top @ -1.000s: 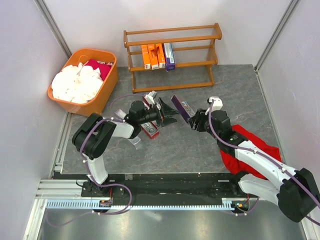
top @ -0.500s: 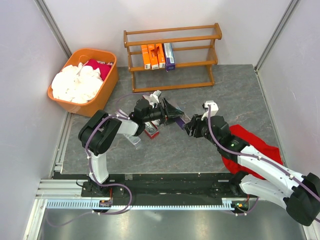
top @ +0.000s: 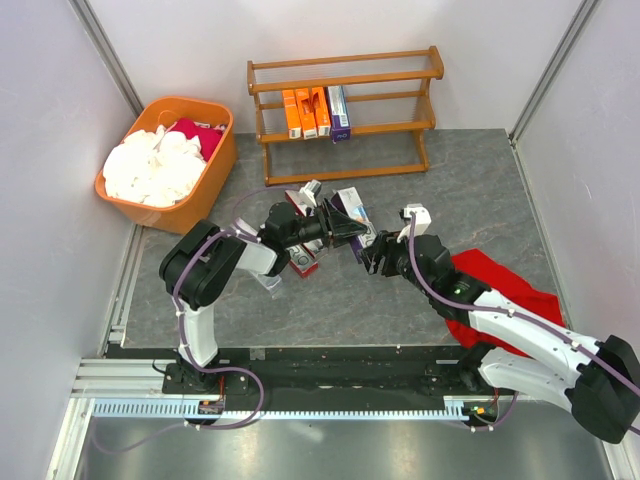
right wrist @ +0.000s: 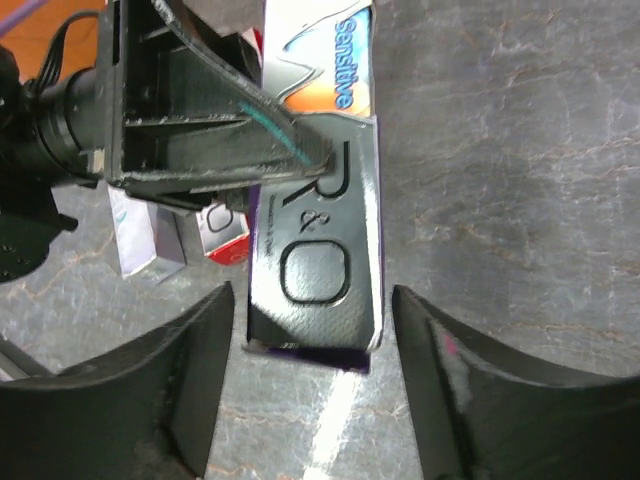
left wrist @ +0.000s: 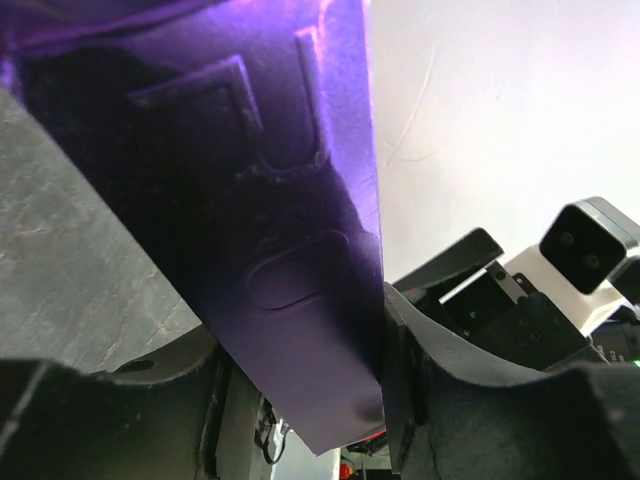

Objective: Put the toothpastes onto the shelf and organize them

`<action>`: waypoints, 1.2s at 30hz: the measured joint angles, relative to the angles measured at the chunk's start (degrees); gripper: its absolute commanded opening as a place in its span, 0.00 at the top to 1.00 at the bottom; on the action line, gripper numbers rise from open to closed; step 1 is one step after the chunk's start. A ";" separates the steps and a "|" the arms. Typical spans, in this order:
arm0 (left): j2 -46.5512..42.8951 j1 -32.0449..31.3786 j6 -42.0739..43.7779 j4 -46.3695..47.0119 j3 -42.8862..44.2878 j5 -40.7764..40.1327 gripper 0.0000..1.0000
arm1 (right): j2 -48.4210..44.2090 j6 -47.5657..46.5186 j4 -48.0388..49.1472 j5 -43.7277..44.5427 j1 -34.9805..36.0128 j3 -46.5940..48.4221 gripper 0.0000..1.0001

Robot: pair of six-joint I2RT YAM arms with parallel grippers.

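So the purple carton (right wrist: 315, 250) is being pinched by the left gripper (top: 343, 222), with the jaws pressed in against it. In the left wrist view, the space between the fingers (left wrist: 450, 400) is being filled by dark purple card with embossed outlines. From the right wrist, the near end is being shown as glossy silver-grey with big embossed "R&O" lettering. The far end is silvery-white with an orange patch and "Sensitive" printed in blue.

It's being held around mid-table, in front of the shelf (top: 436, 70) and well apart from it. It's being held up off the surface.

The right gripper (top: 364, 250) is being held with its jaws apart, one finger on each side of the carton's near end. A gap is showing on both sides, so nothing is being squeezed there.

On the shelf's middle tier, three orange cartons (top: 305, 112) and a purple-and-white carton (top: 339, 110) are being stored upright, side by side, towards the left. A red-and-silver carton (top: 300, 262) is lying flat beneath the left arm.

Everything's being done on a dark grey marbled tabletop (top: 460, 180) boxed in by plain white wall panels (top: 180, 40). An orange tub (top: 215, 175) at the back left is being used for white cloths (top: 150, 165), and a red cloth (top: 505, 290) is being covered partly by the right arm.
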 measured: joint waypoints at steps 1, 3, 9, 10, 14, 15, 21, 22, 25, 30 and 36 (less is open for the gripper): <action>0.20 -0.09 -0.50 0.85 0.00 0.13 0.57 | 0.00 0.15 0.52 0.42 0.09 -0.13 0.24; 0.68 -0.20 -1.49 2.84 -0.02 0.74 0.58 | 0.04 0.24 1.05 1.05 0.09 -0.24 0.23; 1.79 -0.33 -4.26 7.48 -0.31 1.38 0.57 | 3.04 0.24 3.89 1.70 0.24 -0.24 0.25; 1.86 -0.33 -4.48 7.72 -0.37 1.38 0.57 | 3.56 0.26 4.07 1.75 0.33 -0.24 0.23; 1.92 -0.33 -5.05 8.33 -0.63 1.38 0.57 | 4.28 -0.15 4.24 2.84 0.63 -0.24 0.09; 1.92 -0.33 -5.14 8.50 -0.70 1.38 0.57 | 4.24 -0.37 4.20 3.37 0.68 -0.24 0.07; 1.92 -0.37 -5.49 8.85 -0.79 1.38 0.57 | 2.64 -1.55 2.60 6.36 0.96 -0.24 0.02; 1.92 -0.39 -5.57 9.01 -0.79 1.38 0.57 | 2.36 -1.73 2.71 6.73 1.07 -0.24 0.04; 1.92 -0.44 -5.75 9.05 -0.79 1.38 0.56 | 2.19 -2.03 3.54 6.88 1.09 -0.42 0.16; 1.92 -0.55 -5.79 9.03 -0.79 1.29 0.49 | 2.60 -2.54 6.01 6.25 2.32 -0.85 0.44; 1.92 -0.57 -5.84 9.27 -0.79 1.38 0.29 | 2.75 -3.17 6.34 6.93 3.23 -0.85 0.57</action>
